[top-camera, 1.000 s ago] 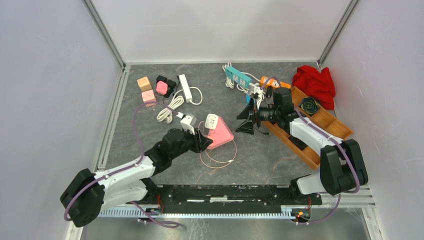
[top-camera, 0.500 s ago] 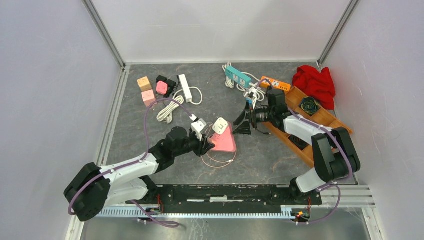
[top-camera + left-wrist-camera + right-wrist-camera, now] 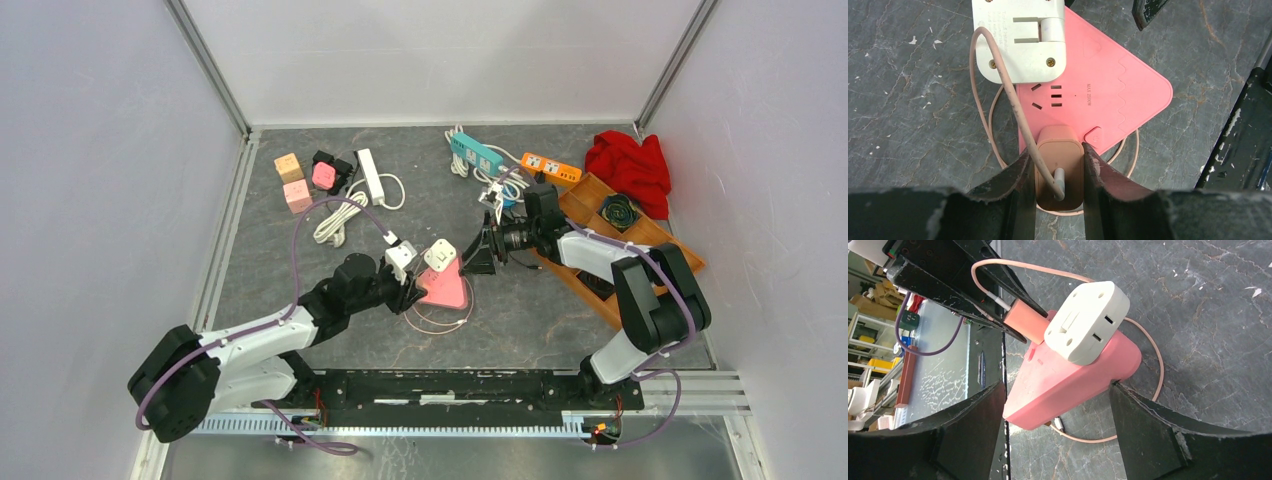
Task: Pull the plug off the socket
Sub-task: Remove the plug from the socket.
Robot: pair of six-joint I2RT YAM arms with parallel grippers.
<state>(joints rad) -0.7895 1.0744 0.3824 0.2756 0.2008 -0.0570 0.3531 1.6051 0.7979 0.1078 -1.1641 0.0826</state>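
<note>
The pink triangular socket (image 3: 447,288) is held up above the dark table, with a white adapter (image 3: 438,255) in its top face. A tan-pink plug (image 3: 1058,160) with a pink cable sits in the socket's (image 3: 1113,90) near corner. My left gripper (image 3: 1056,148) is shut on this plug, one finger on each side. My right gripper (image 3: 1055,387) stands open with its jaws astride the socket's (image 3: 1073,375) far end. Its right finger (image 3: 1148,425) touches the socket's corner; the left finger (image 3: 973,430) is apart from it.
The plug's pink cable (image 3: 435,320) loops on the table under the socket. A wooden tray (image 3: 640,250) and red cloth (image 3: 630,165) are at the right. Teal (image 3: 478,152), orange (image 3: 550,167) and white (image 3: 370,175) power strips and coloured cubes (image 3: 295,180) lie at the back.
My right gripper has moved down and slightly left until its jaws straddle the socket, and they have narrowed a little. The left gripper, plug and socket stayed about where they were.
</note>
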